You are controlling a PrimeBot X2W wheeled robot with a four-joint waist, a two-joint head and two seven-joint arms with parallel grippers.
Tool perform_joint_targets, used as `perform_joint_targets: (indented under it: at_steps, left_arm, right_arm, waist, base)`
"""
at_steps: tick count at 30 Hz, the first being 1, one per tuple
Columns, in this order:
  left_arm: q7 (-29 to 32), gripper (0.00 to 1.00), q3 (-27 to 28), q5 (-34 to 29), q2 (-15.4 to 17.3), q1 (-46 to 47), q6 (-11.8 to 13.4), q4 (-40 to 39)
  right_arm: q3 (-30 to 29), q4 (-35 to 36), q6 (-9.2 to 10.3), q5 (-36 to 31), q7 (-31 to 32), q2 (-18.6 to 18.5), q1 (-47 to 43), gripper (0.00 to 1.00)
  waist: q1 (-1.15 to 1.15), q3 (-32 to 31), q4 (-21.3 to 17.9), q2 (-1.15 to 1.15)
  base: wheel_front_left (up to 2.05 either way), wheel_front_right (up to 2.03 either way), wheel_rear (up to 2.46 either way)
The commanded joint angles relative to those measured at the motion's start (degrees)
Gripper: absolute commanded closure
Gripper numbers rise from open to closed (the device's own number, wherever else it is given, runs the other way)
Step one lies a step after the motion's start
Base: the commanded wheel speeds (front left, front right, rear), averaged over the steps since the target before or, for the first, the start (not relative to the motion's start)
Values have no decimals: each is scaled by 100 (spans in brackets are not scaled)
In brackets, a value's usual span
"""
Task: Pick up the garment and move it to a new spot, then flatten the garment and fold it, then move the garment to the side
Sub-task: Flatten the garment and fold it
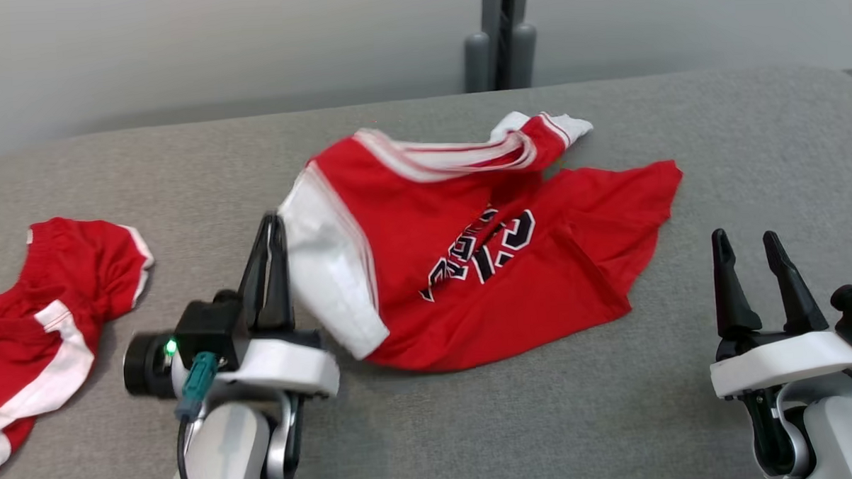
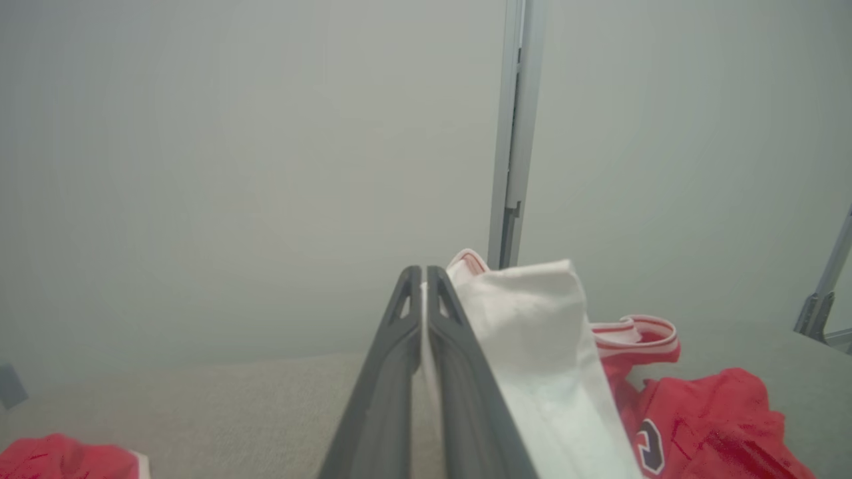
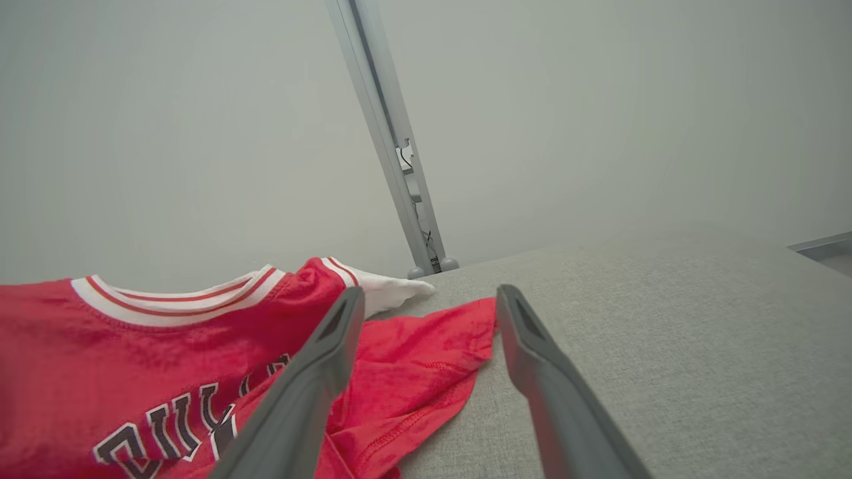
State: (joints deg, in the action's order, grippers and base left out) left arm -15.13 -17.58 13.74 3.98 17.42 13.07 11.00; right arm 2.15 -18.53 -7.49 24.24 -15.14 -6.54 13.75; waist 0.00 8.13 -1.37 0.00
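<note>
**Garment** (image 1: 512,279): red jersey with white trim and dark lettering. It lies crumpled at the centre of the head view on the grey fabric-covered desk (image 1: 475,422), with the striped collar toward the upper centre and the loose red edge toward the right.

**Left end effector** (image 1: 273,220): lower left of centre. The fingers are pressed together, pinching the edge of the garment's white sleeve (image 1: 328,271). In the left wrist view the sleeve stands up beside the fingers.

**Right end effector** (image 1: 745,237): lower right. The fingers are spread wide and hold nothing, clear of the garment's right edge.

**Second red-and-white garment** (image 1: 46,309): left edge, bunched, lying apart from the jersey.

**Grey post** (image 1: 500,38): top centre, behind the desk.
</note>
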Motion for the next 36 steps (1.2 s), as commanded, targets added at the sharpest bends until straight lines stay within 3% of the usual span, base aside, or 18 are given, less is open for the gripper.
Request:
perform_joint_targets:
  at_steps: [1,9,11,12,17,20,28,36]
  left_arm:
    - [-1,100,40,48,11,-97,-36,98]
    - [-3,100,294,409,-57,-277,14,1908]
    - [-3,24,259,511,-84,-223,55,2381]
    - [-3,0,234,551,-88,-194,39,2522]
    - [-4,0,328,466,-94,17,134,2356]
    - [-3,0,547,299,-94,85,214,1657]
    - [2,0,626,2,-102,-335,-25,-424]
    - [0,0,253,-67,-101,-1099,42,-776]
  right_arm:
    - [-10,-13,0,-15,-3,-50,-34,0]
    - [120,-130,0,1,-3,-36,-55,0]
    - [139,-174,0,29,-3,-61,-70,0]
    - [146,-184,0,36,-3,-67,-72,0]
    - [126,-191,0,38,-3,-82,-62,0]
    - [111,-112,0,-8,-3,-90,-17,0]
    - [106,272,0,-232,-3,-144,-29,0]
    - [164,397,0,-501,-3,-122,-197,0]
  waist:
    - [0,-127,149,0]
    - [0,-207,227,0]
    - [0,-222,217,0]
    - [0,-231,213,0]
    - [0,-271,224,0]
    - [0,-299,247,0]
    - [0,-381,292,0]
    - [0,-405,392,0]
  base:
    - [0,0,0]
    - [0,0,0]
    - [0,0,0]
    - [0,0,0]
    - [0,0,0]
    - [0,0,0]
    - [0,0,0]
    - [0,0,0]
